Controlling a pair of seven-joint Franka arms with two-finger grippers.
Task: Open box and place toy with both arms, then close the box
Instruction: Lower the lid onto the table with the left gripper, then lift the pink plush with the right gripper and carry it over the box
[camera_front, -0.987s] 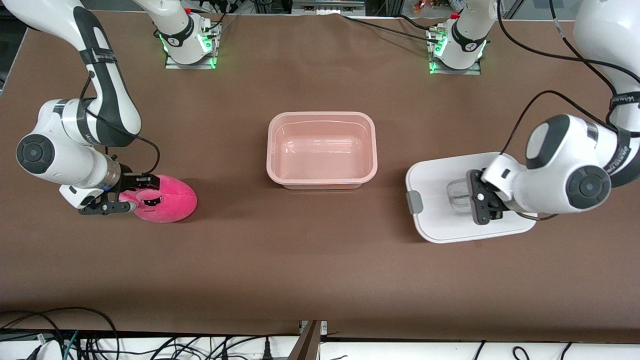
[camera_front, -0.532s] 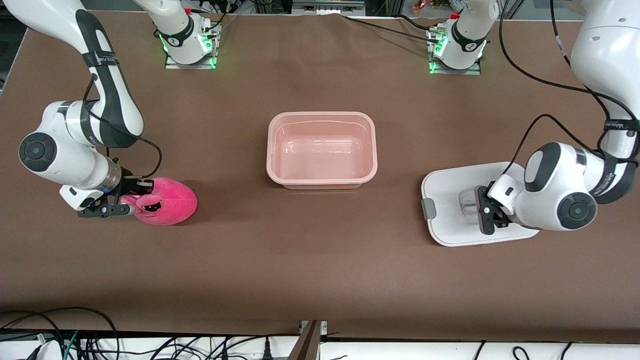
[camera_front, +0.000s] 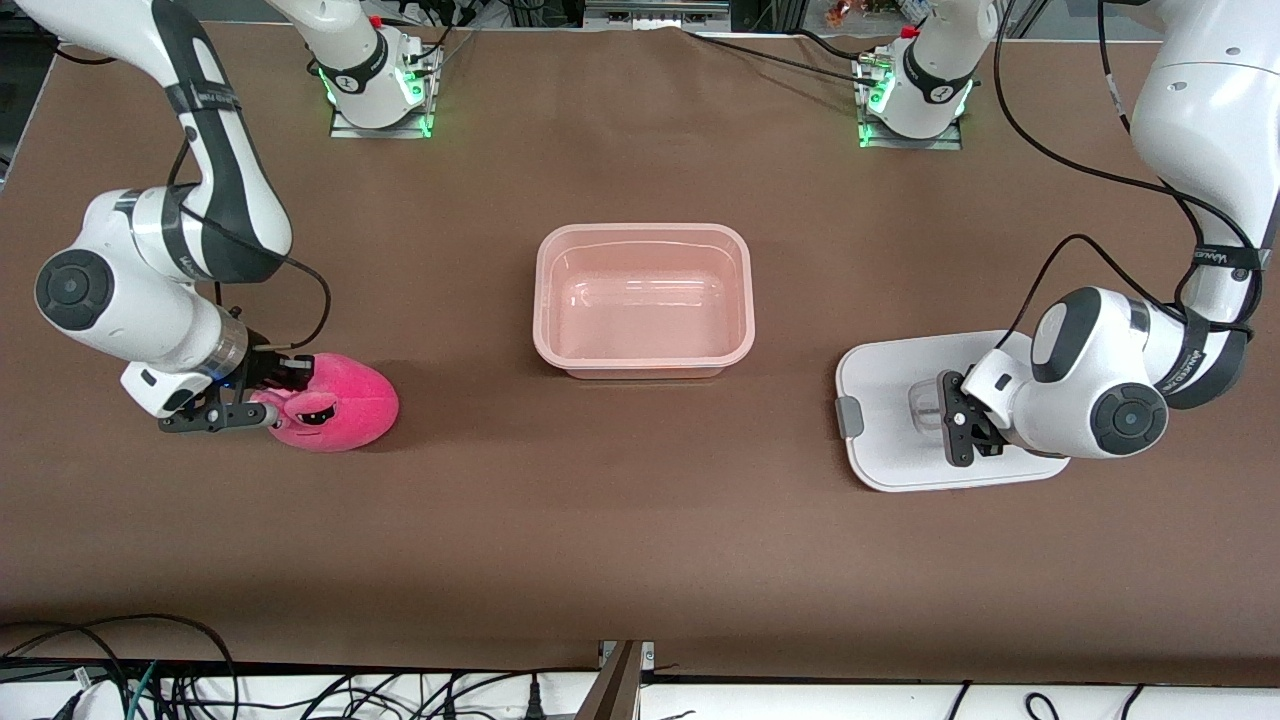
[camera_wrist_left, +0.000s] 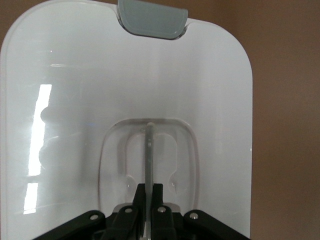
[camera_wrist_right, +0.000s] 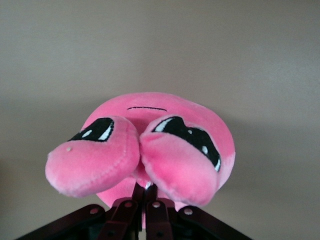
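The box (camera_front: 643, 232), a translucent pinkish tub, stands open and empty at the middle of the table. Its white lid (camera_front: 885, 455) is low at the left arm's end of the table; I cannot tell if it rests on the table. My left gripper (camera_front: 950, 430) is shut on the lid's clear centre handle (camera_front: 922, 402). In the left wrist view the gripper (camera_wrist_left: 150, 187) pinches the handle's rib (camera_wrist_left: 148, 145) on the lid (camera_wrist_left: 150, 75). My right gripper (camera_front: 262, 402) is shut on the pink toy (camera_front: 345, 405) at the right arm's end; in the right wrist view the gripper (camera_wrist_right: 148, 189) clamps the toy (camera_wrist_right: 150, 140) below its eyes.
One grey clip (camera_front: 848, 417) shows on the lid's edge toward the box, also in the left wrist view (camera_wrist_left: 151, 20). The arm bases (camera_front: 375, 90) stand along the table's edge farthest from the front camera. Cables hang below the table's near edge.
The left gripper has carried the lid a little toward the left arm's end and lower. The right gripper has closed in on the toy.
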